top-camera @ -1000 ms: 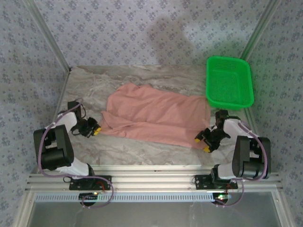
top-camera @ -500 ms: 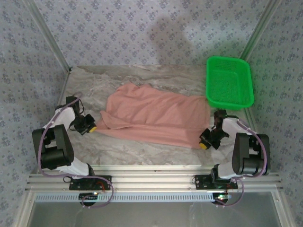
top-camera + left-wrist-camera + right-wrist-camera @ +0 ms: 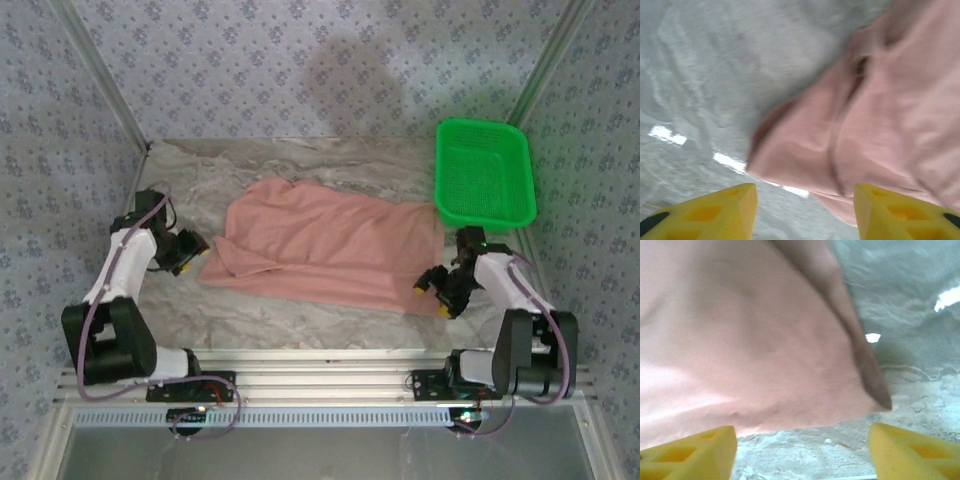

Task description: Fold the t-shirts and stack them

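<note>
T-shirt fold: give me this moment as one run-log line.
t-shirt: partly folded on table | left tool: open, beside left edge | right tool: open, beside near-right corner

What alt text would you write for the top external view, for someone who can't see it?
A soft salmon-pink cloth t-shirt lies rumpled across a grey marbled table, a green plastic basket at the far right corner. The left end effector is open beside the shirt's left edge, the right end effector open at its near right corner.
</note>
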Controlling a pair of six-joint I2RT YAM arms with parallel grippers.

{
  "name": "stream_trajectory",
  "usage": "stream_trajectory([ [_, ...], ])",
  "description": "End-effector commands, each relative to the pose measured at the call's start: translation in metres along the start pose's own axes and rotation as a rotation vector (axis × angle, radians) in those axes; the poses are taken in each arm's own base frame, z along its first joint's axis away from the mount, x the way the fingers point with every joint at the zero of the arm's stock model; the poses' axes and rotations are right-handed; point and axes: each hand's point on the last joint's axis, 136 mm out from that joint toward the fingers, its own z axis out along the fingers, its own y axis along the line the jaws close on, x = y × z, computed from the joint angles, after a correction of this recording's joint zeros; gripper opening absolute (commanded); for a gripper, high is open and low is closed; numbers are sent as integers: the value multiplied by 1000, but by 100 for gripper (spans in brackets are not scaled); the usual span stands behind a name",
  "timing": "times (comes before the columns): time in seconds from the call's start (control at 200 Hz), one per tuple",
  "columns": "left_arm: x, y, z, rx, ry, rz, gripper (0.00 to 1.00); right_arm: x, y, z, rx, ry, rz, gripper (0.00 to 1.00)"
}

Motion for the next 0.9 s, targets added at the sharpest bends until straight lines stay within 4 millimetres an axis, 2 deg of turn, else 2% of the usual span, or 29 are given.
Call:
stream_trajectory([
  [0.0,27,-30,-9,105,73,-40,57,3,28,-34,-91,-72,-141,84],
  [0.065,39,-38,0,148,106,-82,57,1,47,-50,-161,-133,-219,89],
  [0.16,52,-46,17,184,139,-128,59,4,68,-66,-235,-164,-315,91],
  [0.23,59,-46,31,194,169,-172,59,8,79,-69,-273,-159,-356,93],
  [0.265,58,-46,36,196,163,-184,59,10,84,-69,-288,-153,-374,100],
  [0.33,60,-43,47,190,172,-217,59,15,91,-68,-302,-149,-408,100],
  [0.45,63,-36,65,158,192,-261,57,22,101,-68,-320,-154,-459,100],
  [0.66,60,-32,79,135,187,-302,55,24,104,-70,-312,-159,-481,100],
  [0.894,56,-33,93,127,205,-313,45,23,104,-68,-301,-154,-477,100],
])
